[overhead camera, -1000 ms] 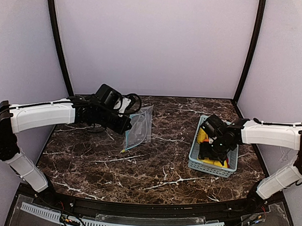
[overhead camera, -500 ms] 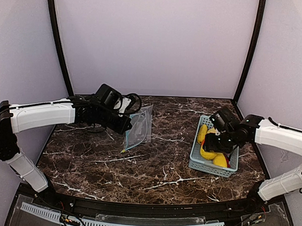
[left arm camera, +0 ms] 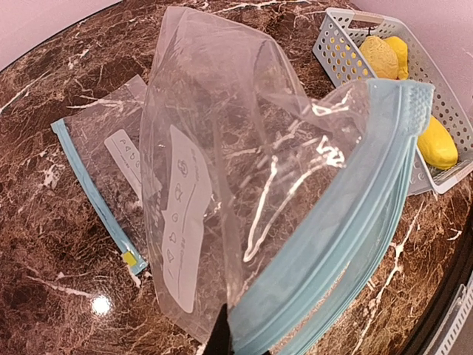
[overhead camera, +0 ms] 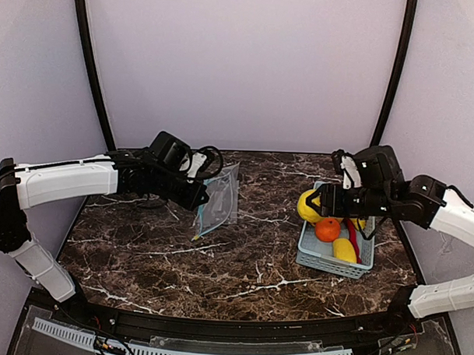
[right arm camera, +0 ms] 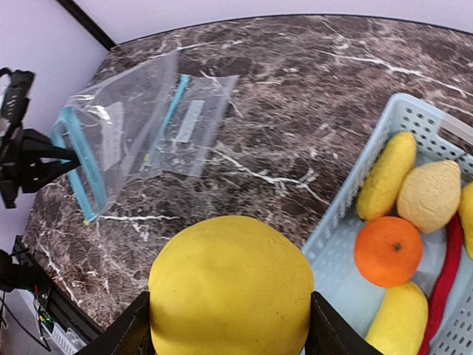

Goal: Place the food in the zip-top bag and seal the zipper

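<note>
Care: carry yellow fruit [right arm camera: 230,274], clamped in right gripper [right arm camera: 229,319], level to mouth of bag [left arm camera: 222,170] pinched by closed left gripper [overhead camera: 196,193].

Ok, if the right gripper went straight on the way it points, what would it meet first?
The right gripper, carrying a yellow fruit, would likely meet bare table short of the open bag; depth is unclear.

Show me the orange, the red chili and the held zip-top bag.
orange [right arm camera: 388,251], right wrist view, centre of peel.
red chili [right arm camera: 446,274], right wrist view, mid-body.
held zip-top bag [left arm camera: 244,185], left wrist view, clear wall.
</note>
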You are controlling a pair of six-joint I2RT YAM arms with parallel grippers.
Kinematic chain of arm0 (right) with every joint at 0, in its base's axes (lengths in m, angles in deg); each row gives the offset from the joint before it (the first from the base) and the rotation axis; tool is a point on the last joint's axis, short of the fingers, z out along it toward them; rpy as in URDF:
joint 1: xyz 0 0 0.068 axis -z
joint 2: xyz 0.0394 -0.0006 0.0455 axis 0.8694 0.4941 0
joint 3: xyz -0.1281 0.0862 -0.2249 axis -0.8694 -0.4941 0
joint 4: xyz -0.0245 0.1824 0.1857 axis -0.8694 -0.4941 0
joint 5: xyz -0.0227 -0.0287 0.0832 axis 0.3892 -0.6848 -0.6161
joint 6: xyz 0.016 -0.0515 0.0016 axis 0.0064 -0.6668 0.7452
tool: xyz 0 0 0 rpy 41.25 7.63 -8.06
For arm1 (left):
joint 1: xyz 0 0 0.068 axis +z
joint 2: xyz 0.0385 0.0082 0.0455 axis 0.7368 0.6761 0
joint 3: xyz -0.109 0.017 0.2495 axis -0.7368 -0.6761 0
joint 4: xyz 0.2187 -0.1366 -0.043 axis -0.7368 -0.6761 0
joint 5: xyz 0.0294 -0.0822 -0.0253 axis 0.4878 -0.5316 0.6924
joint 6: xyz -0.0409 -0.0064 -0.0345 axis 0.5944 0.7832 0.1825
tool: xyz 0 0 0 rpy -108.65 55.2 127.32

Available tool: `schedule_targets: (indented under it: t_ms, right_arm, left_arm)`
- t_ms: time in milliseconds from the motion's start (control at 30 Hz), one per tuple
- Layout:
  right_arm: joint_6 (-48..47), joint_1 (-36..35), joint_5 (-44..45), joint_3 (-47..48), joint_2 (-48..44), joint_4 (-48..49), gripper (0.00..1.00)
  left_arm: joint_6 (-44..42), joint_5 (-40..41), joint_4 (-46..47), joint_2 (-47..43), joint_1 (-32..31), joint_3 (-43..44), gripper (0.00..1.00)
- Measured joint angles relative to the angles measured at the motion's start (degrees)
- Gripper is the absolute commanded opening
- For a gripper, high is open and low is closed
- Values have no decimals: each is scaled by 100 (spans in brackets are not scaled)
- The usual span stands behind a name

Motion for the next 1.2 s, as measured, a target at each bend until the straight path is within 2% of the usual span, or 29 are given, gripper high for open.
schedule_targets:
  t_ms: [133,300,600,800,1200]
  right_arm:
    - [-203,-470,-385,15,114,636,54]
    - [-393,-1060,-1156,105,721,2006,54]
    - [-459,-1250,-2146,584,2245,3694,54]
    - [-455,-1250,-2398,894,2830,4166,53]
    - [-452,-1305,-1873,1008,3134,4393,53]
  left_arm:
    - [4,-63,35,0,0,0,1]
    - [37,-208,68,0,0,0,1]
    - [90,-393,109,-13,0,-2,1]
    - [120,-396,92,-35,4,-2,1]
    - [188,-197,28,-44,179,-9,1]
